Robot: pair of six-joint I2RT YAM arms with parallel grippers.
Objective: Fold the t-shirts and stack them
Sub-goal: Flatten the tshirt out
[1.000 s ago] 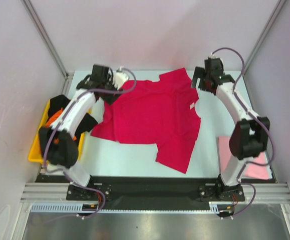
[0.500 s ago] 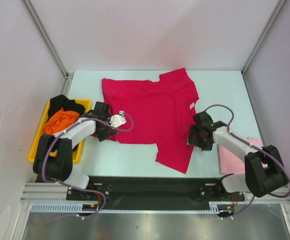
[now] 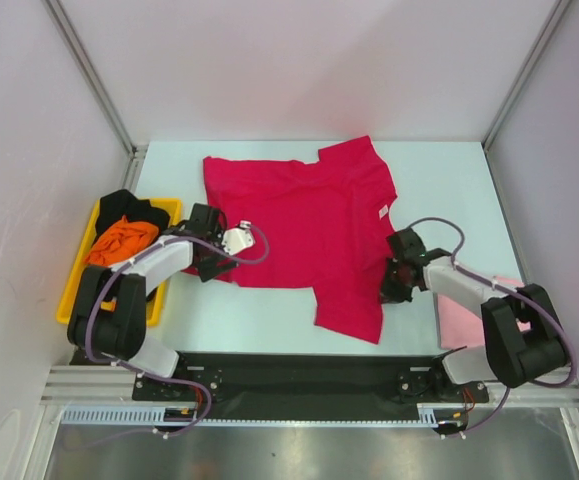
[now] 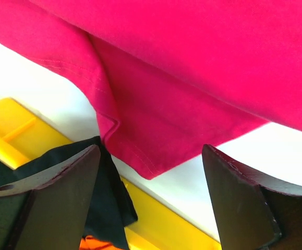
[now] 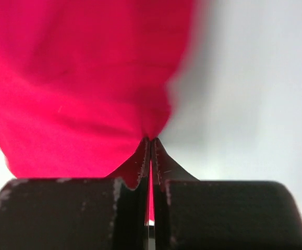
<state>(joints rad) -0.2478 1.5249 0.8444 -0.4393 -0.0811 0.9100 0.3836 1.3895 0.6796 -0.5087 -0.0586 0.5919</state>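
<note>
The crimson red t-shirt (image 3: 299, 225) lies spread on the white table. My right gripper (image 3: 389, 290) is at its lower right edge, and in the right wrist view the gripper (image 5: 151, 139) is shut on a pinch of the red t-shirt (image 5: 88, 88). My left gripper (image 3: 207, 268) stands open at the shirt's lower left corner. That corner of the red t-shirt (image 4: 140, 156) lies between its fingers (image 4: 67, 187), untouched. The orange t-shirt (image 3: 119, 240) and the black t-shirt (image 3: 129, 208) sit in the tray. The pale pink t-shirt (image 3: 459, 320) lies at the near right.
The yellow tray (image 3: 69, 300) stands at the table's left edge, close to my left arm; its rim (image 4: 161, 224) and the black t-shirt (image 4: 104, 198) show under the left fingers. Metal frame posts and pale walls enclose the table.
Both arms have come from the far end of the shirt to its near corners. The right gripper has closed on the shirt's right edge. The left gripper has opened a little wider.
</note>
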